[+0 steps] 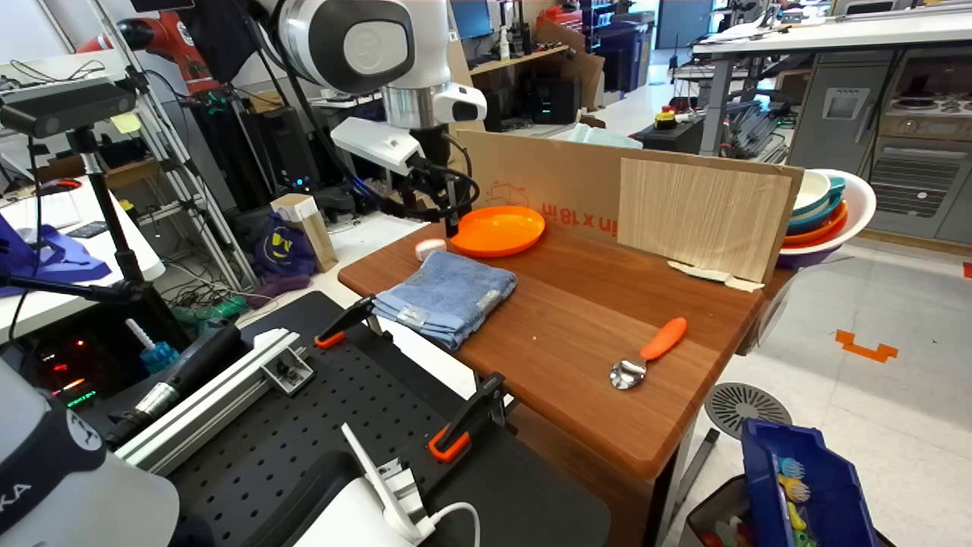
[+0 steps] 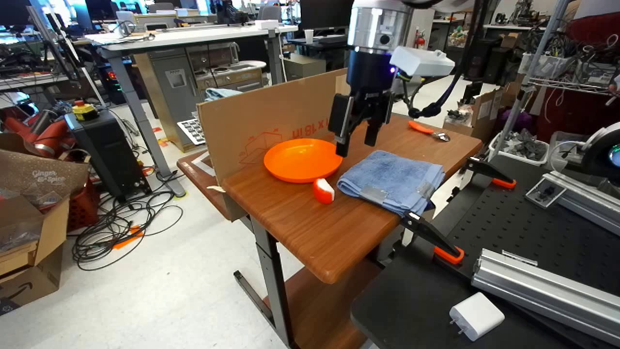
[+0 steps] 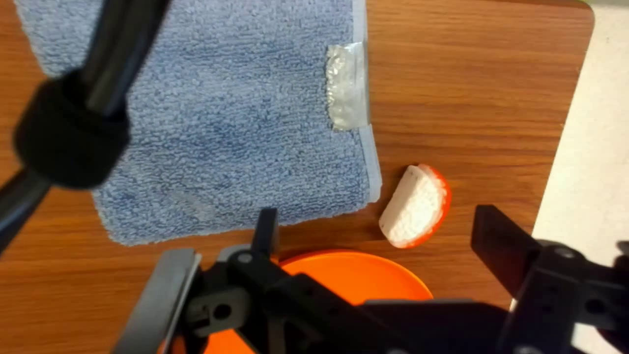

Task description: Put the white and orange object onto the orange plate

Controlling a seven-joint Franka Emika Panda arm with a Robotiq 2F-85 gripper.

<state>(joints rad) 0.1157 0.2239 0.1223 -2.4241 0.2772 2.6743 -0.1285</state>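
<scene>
The white and orange object [image 1: 430,248] is a small half-round piece with a white cut side and an orange-red rounded skin. It lies on the wooden table between the blue cloth and the table's edge, and also shows in an exterior view [image 2: 323,190] and the wrist view [image 3: 416,209]. The flat orange plate [image 1: 501,230] lies close beside it, also seen in an exterior view [image 2: 302,160] and partly behind the gripper in the wrist view [image 3: 358,275]. My gripper [image 2: 356,143] is open and empty above the table near the plate and cloth; its spread fingers show in the wrist view [image 3: 376,222].
A folded blue cloth [image 2: 392,179] lies beside the object and plate. An orange-handled metal scoop [image 1: 653,351] lies at the table's other end. A cardboard sheet [image 1: 547,182] stands upright along the table behind the plate. Black clamps [image 1: 471,418] grip the edge of the black perforated board.
</scene>
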